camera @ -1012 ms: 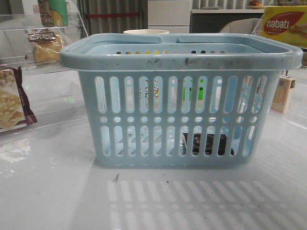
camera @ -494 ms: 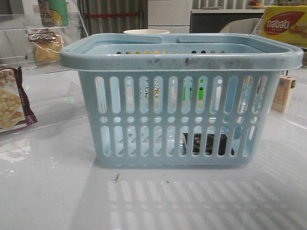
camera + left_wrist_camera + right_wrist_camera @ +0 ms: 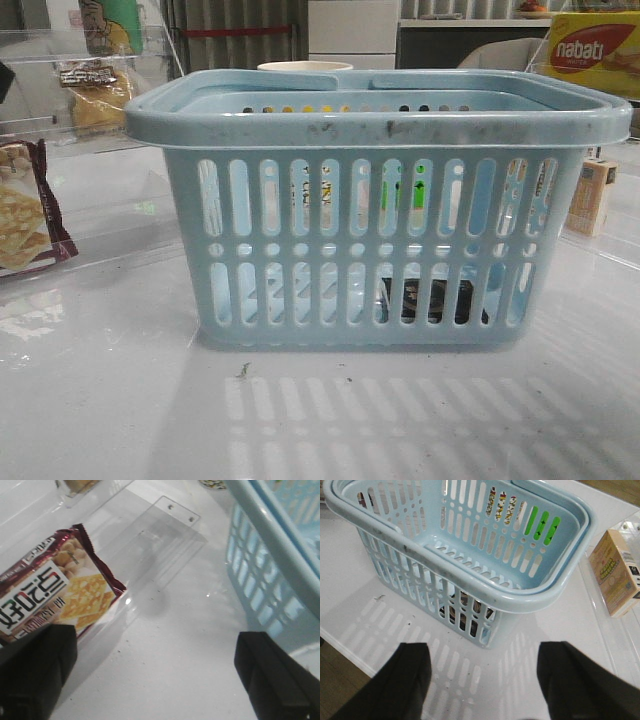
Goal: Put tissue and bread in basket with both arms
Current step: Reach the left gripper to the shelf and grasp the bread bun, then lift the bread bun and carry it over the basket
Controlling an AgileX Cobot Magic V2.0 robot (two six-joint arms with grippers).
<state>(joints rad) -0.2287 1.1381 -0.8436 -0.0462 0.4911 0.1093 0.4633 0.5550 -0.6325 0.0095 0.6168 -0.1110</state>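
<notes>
The pale-blue basket stands in the middle of the table. It also shows in the right wrist view and the left wrist view. The black tissue pack lies on the basket floor, seen through the slots, and shows in the right wrist view too. The bread in its clear bag sits at the far left back, outside the basket. My left gripper is open and empty over the table, between the cracker pack and the basket. My right gripper is open and empty just outside the basket's near corner.
A maroon-edged cracker pack lies at the left, close to my left fingers. A small tan carton stands right of the basket and also shows in the right wrist view. A yellow nabati box is at the back right. Clear acrylic panels lie at the left.
A dark sliver has appeared at the left edge of the front view near the bread. The basket and its contents have not moved.
</notes>
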